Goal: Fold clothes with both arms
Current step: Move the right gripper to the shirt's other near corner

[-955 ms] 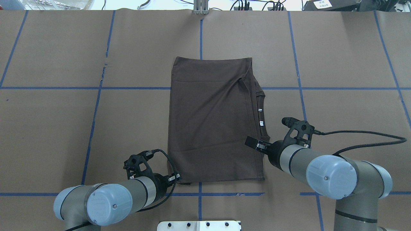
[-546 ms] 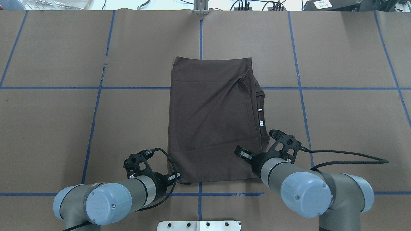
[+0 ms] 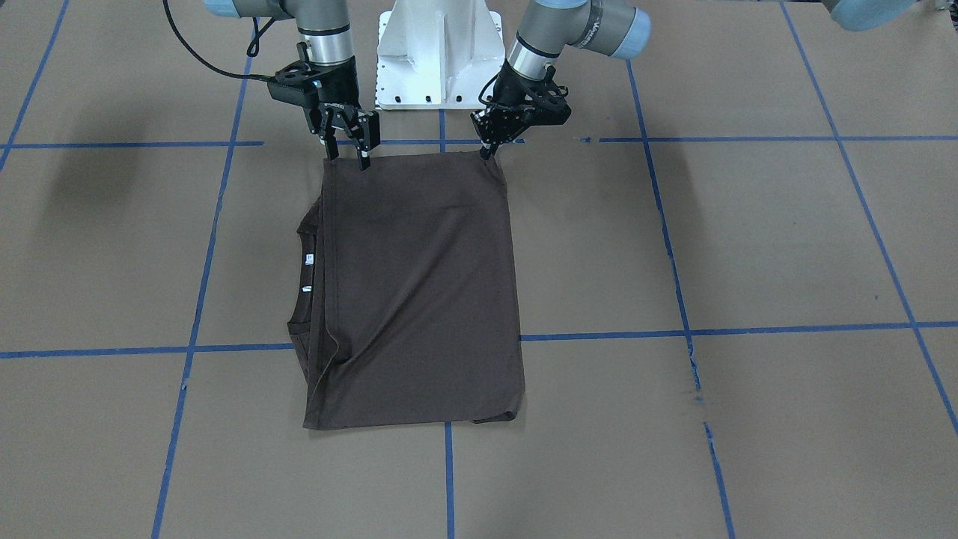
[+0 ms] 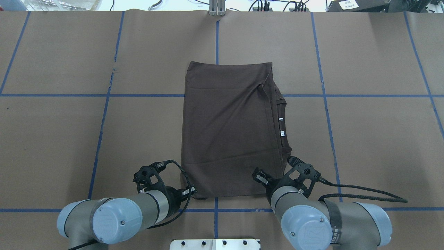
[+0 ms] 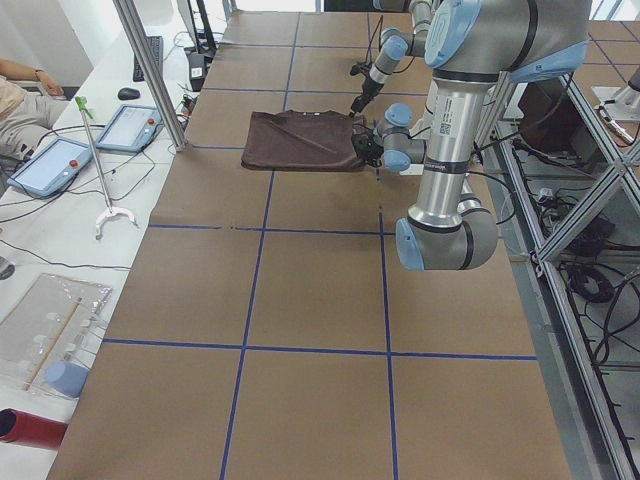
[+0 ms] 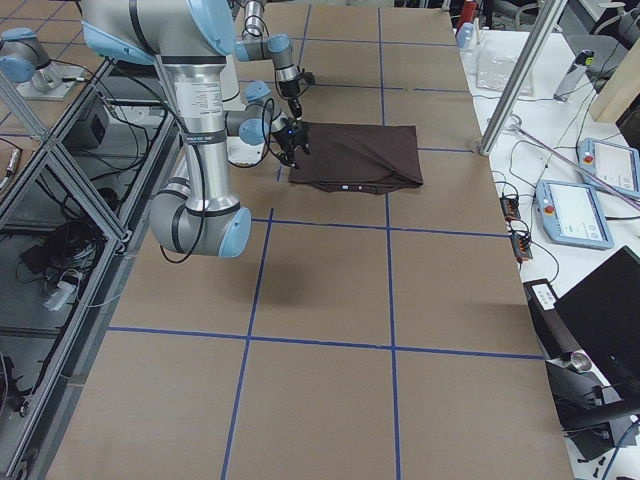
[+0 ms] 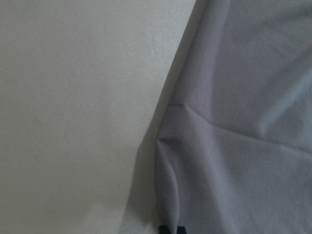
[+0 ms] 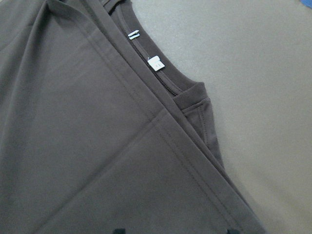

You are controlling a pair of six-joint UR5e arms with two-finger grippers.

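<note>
— T-shirt (image 4: 225, 132) where?
— Lies folded flat in middle of table (image 4: 69, 139), collar (image 8: 168, 85) and white neck tags (image 8: 156, 64) showing along right edge.
— Left gripper (image 3: 487, 154)?
— Pinches near left corner, tips pressed together on fabric.
— Right gripper (image 3: 346, 159)?
— Hangs over near right corner, fingers (image 3: 364, 150) spread wide.

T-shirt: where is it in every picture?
Front-facing: T-shirt left of centre.
Overhead: T-shirt in the centre.
Exterior left: T-shirt top middle.
Exterior right: T-shirt upper middle.
Left wrist: T-shirt fills right side.
Right wrist: T-shirt fills most.
Landmark: white neck tags, also in front-facing and right wrist views.
</note>
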